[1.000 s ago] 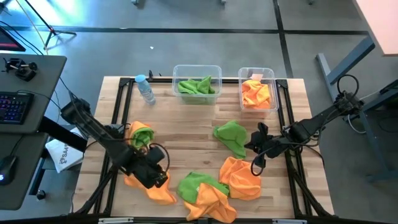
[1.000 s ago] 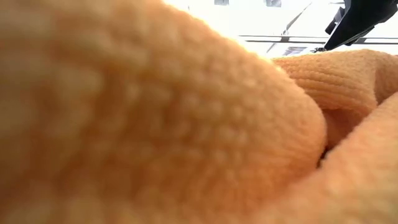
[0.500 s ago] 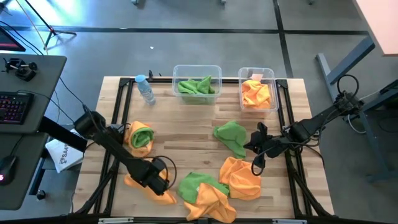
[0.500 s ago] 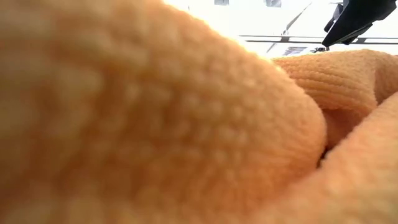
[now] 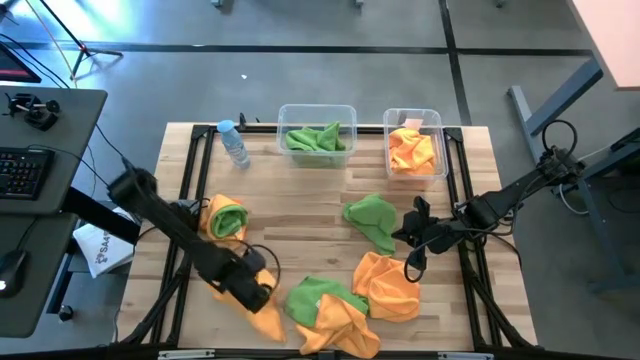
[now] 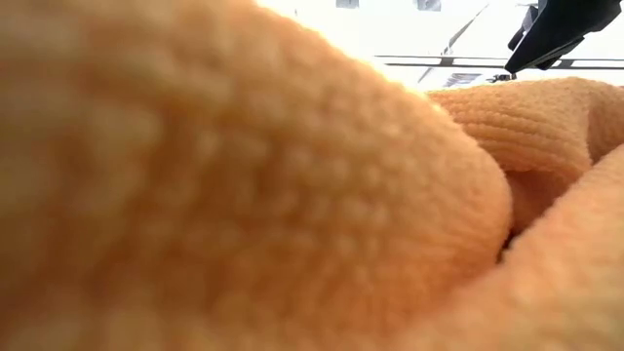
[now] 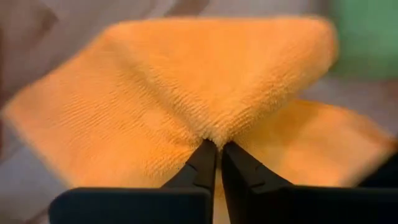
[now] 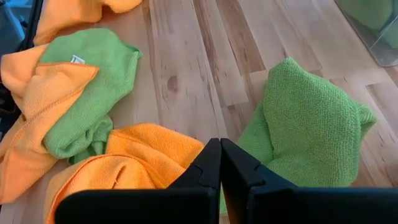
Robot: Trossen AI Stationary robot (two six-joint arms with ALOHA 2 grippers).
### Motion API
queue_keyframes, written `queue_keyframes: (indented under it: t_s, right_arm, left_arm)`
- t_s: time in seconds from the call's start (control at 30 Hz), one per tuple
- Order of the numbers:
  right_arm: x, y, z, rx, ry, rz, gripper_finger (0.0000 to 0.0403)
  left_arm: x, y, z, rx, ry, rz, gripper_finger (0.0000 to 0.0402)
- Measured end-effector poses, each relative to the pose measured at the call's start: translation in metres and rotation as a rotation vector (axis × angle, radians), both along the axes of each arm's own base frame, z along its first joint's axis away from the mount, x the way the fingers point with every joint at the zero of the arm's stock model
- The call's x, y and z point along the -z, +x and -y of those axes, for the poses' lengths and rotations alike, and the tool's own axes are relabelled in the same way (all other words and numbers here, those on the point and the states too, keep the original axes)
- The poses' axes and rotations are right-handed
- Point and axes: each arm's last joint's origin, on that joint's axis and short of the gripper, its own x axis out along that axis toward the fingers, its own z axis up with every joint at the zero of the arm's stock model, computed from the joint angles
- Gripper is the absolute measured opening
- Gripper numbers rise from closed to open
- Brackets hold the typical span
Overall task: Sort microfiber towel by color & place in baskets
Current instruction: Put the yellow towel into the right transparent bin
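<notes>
At the table's near left edge: left gripper [image 5: 258, 297], fingers pinched together on a fold of an orange towel [image 7: 205, 93]; the cloth bunches up where the tips meet.

On the right side of the wooden table [image 5: 300, 220]: right gripper [image 5: 408, 232], fingers closed with nothing between them, hanging over the near end of a loose green towel [image 5: 372, 220] and just above a crumpled orange cloth [image 5: 390, 285].

Along the far edge — two clear tubs:
- wider tub [image 5: 316, 110], holding green towels;
- narrower tub [image 5: 412, 116], small white label, holding orange towels.

Loose on the table:
- green-and-orange bundle [image 5: 226, 216], left of centre, green tucked inside orange;
- green towel overlapping orange [image 5: 322, 305], near edge, between the left gripper and the crumpled orange cloth.

Other items — small water bottle with blue cap [image 5: 234, 143], lying just left of the wider tub; keyboard [image 5: 22, 172] on a side desk beyond the table's left edge.

Low view: filled almost wholly by orange cloth pressed close to the lens.
</notes>
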Motion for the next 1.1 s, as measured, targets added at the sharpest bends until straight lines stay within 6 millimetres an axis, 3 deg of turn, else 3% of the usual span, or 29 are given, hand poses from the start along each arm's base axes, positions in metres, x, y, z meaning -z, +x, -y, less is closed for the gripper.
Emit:
queue_keyframes:
  t_s: [0.27, 0.43, 0.57, 0.73, 1.1]
  right_arm:
    - [0.0, 0.0, 0.0, 0.006, -0.004, 0.005, 0.0]
    - [-0.003, 0.003, 0.0, 0.068, 0.018, 0.062, 0.0]
    - [-0.009, 0.008, -0.001, 0.119, 0.025, 0.16, 0.0014]
    - [-0.023, 0.022, 0.0, 0.168, 0.051, 0.341, 0.0064]
    - [-0.034, 0.08, 0.0, 0.125, -0.091, 0.667, 0.0193]
  left_arm:
    - [-0.097, -0.021, -0.027, -0.112, 0.161, 0.566, 0.0001]
    - [-0.134, -0.032, -0.045, -0.092, 0.311, 0.763, 0.0001]
    - [-0.147, -0.036, -0.061, -0.082, 0.394, 0.809, 0.0]
    - [-0.153, -0.03, -0.085, -0.099, 0.471, 0.794, 0.0]
    - [-0.156, 0.002, -0.127, 0.044, 0.42, 0.772, 0.0]
